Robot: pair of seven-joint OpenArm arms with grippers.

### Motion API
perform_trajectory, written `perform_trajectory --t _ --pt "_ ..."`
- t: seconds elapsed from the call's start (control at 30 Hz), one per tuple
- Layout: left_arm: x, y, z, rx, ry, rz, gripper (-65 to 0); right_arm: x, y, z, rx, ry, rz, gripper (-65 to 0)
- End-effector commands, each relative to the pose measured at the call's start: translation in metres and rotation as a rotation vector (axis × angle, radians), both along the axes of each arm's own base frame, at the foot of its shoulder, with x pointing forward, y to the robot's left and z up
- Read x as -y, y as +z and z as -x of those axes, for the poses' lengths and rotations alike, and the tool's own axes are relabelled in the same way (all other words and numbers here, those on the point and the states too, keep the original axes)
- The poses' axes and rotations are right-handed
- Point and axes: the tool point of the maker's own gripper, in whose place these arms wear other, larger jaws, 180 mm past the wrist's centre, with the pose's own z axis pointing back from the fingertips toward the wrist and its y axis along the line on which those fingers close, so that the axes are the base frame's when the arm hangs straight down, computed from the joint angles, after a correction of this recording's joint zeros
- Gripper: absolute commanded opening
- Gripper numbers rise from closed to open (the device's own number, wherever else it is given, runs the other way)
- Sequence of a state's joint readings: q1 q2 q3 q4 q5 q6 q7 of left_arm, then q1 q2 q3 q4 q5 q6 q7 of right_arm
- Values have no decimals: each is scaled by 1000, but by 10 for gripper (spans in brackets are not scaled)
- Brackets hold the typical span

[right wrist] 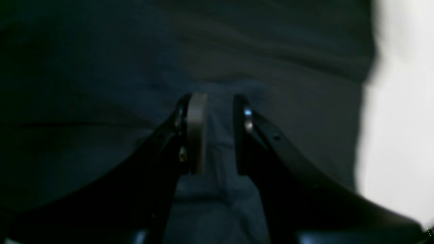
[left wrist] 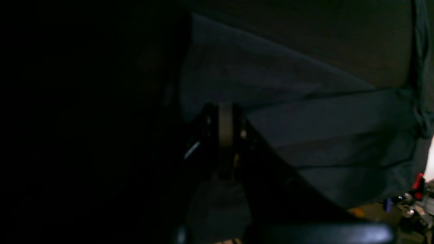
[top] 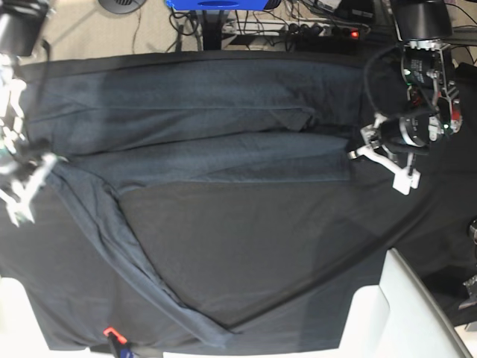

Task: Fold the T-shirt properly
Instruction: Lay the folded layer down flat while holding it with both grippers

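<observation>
The dark slate-grey T-shirt (top: pixel 209 127) lies spread across the far half of the table, folded lengthwise into bands. One long sleeve (top: pixel 149 268) runs diagonally toward the front edge. My left gripper (top: pixel 356 153) is at the shirt's right edge. In the left wrist view the gripper (left wrist: pixel 225 112) has its jaws together on the edge of the cloth (left wrist: pixel 305 112). My right gripper (top: pixel 33 175) is at the shirt's left edge. In the right wrist view the gripper (right wrist: pixel 218 112) is part open above the shirt cloth (right wrist: pixel 217 152), with nothing between its fingers.
The black tablecloth (top: pixel 261 246) covers the table. White panels stand at the front right (top: pixel 402 313) and front left (top: pixel 15 313). A small red-orange object (top: pixel 110 332) sits at the front edge. Cables and a power strip (top: pixel 328 30) lie on the floor beyond the table.
</observation>
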State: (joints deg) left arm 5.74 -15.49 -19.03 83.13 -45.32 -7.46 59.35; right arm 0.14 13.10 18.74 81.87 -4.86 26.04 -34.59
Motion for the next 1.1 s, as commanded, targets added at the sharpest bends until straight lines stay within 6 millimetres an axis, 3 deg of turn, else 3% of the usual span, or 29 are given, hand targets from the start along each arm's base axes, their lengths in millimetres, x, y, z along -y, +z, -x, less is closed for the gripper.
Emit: perform_trajectory --t 0.0,0.07,0.2,0.27,0.57,0.8,0.93,1.07 --pt "-6 11 -9 43 -1 -11 -650 16 18 -18 50 -17 32 -515" --pt "-5 10 -9 40 1 -8 -650 18 7 -28 24 -39 -5 -495" --pt "-5 9 -8 37 1 -8 -650 18 -20 -36 -53 -74 -73 -302" --pt "-7 10 -8 38 6 -8 -650 18 -29 -36 -76 -83 -92 -263" --pt "-7 9 -8 37 3 -11 -650 12 -32 -47 -73 -85 -125 -263" --pt "-7 9 -8 37 3 -11 -650 8 -56 -47 -77 -95 -190 -266" --pt "-7 9 -8 37 3 -11 -650 6 -59 -48 -77 -97 -202 -338" --pt "-7 9 -8 37 4 -10 -650 6 -59 -48 -77 -97 -202 -480"
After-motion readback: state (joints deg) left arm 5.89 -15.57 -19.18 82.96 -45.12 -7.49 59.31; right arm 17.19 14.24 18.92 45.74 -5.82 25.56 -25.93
